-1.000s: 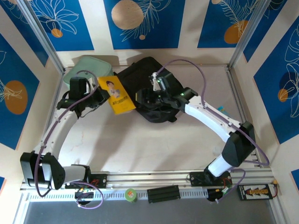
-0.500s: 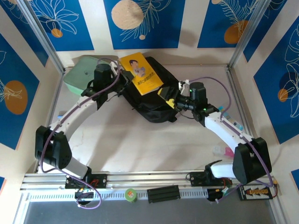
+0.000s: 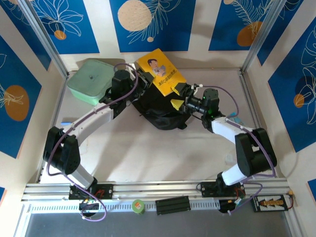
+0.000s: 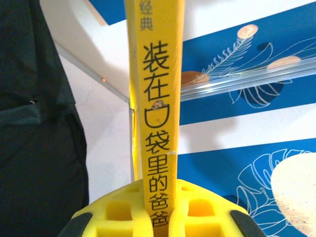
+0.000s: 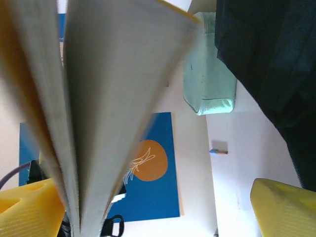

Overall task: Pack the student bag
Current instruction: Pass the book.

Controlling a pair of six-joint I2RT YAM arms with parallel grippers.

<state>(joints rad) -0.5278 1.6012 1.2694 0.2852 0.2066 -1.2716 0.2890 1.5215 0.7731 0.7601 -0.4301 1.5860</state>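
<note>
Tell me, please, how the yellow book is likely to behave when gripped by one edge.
The yellow book looks thin, so probably light. Its pages fan apart, suggesting a floppy paperback that may sag or splay.

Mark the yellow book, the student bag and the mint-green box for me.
yellow book (image 3: pixel 159 73): top view, middle of its cover.
student bag (image 3: pixel 159 112): top view, black fabric below the book.
mint-green box (image 3: pixel 90 81): top view, centre of its lid.
</note>
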